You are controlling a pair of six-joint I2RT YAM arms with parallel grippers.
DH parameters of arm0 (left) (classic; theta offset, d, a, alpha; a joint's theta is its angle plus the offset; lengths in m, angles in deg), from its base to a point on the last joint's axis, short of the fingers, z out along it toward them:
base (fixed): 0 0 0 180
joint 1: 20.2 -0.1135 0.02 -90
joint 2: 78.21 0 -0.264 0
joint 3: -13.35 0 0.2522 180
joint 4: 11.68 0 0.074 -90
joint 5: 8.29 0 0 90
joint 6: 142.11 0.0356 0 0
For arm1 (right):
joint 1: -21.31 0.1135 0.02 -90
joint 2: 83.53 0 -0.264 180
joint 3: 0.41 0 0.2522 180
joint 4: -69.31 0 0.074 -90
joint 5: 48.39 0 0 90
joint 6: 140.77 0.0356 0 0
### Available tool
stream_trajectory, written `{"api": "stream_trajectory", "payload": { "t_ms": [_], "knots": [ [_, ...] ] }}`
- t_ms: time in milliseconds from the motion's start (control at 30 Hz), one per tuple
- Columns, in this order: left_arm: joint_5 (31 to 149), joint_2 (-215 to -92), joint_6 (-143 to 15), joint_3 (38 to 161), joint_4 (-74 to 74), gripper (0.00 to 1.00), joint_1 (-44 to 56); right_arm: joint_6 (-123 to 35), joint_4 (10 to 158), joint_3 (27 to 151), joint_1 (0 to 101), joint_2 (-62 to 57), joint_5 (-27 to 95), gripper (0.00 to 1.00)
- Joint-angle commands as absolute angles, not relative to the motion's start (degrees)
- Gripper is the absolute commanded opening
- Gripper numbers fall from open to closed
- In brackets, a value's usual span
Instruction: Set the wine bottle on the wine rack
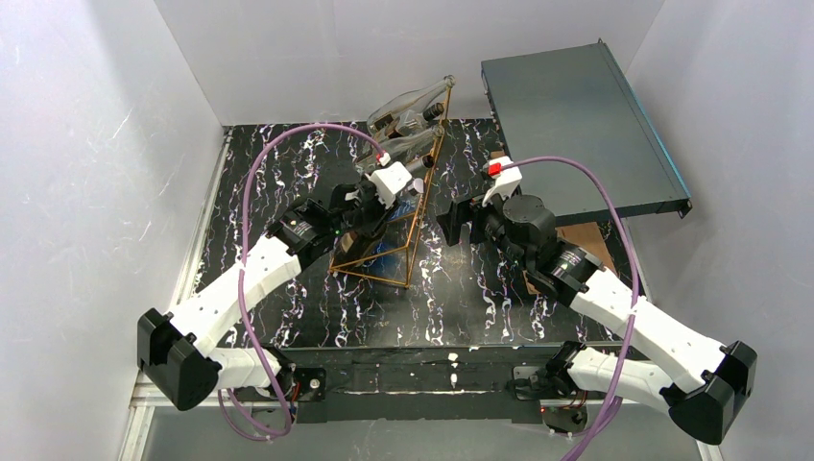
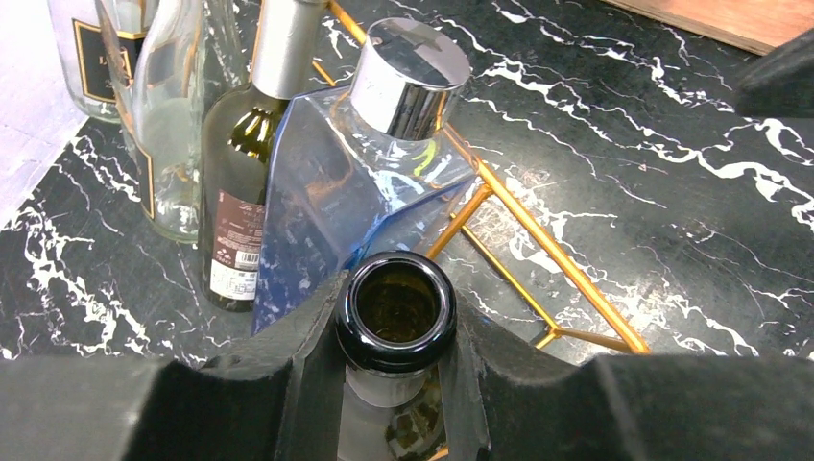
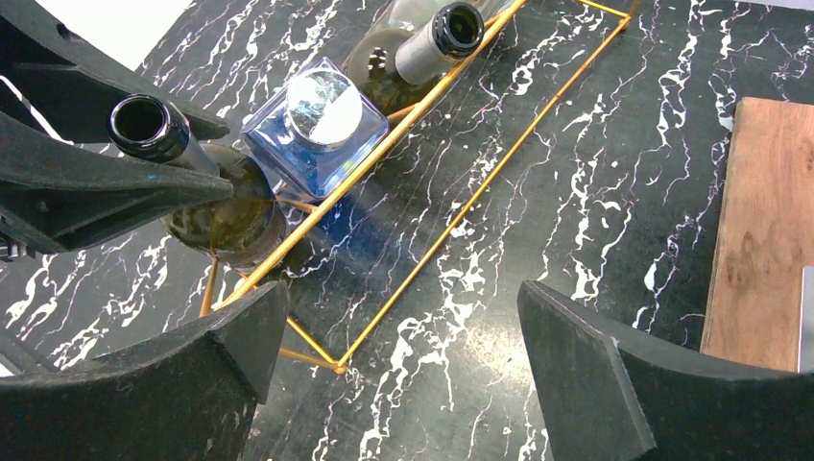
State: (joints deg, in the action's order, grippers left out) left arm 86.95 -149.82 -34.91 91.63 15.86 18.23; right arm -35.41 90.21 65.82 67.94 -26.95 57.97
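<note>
Left arm has it: its jaws are closed narrow on the neck of the dark glass wine bottle, just under the open mouth, and from the left wrist view I'm looking straight down into that mouth, so the neck is tilted up towards me and the body drops away below. The right wrist view shows the fat end of the bottle at the near end of the copper-gold wire wine rack, touching or just over the near rail. I can't tell whether it is properly seated. Its long axis runs across the rails, the same way as the blue square glass bottle with the silver cap lying just beside it. So the slot I want is directly under the load, at the near end, with the blue bottle as its neighbour. My right jaws stand wide and empty, off on the far side of the rack above the black marbled tabletop. It reads as a left-arm job: ease it down along that cross-rail line, minding the blue bottle.
</note>
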Motion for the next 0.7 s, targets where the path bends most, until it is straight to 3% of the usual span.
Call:
{"api": "stream_trajectory", "payload": {
  "t_ms": [0, 267, 667],
  "knots": [
    [95.41, -150.06, -42.02, 88.82, 25.89, 0.28, 18.69, -35.03, 87.64, 65.39, 68.05, -27.83, 57.6, 0.98],
    [98.1, -152.04, -41.67, 89.75, 27.42, 0.39, 18.71, -34.69, 87.47, 65.38, 68.02, -27.68, 57.19, 0.98],
    [99.37, -153.79, -41.91, 89.03, 28.27, 0.4, 18.7, -29.15, 82.0, 63.01, 68.09, -26.84, 51.47, 0.99]
  ]
}}
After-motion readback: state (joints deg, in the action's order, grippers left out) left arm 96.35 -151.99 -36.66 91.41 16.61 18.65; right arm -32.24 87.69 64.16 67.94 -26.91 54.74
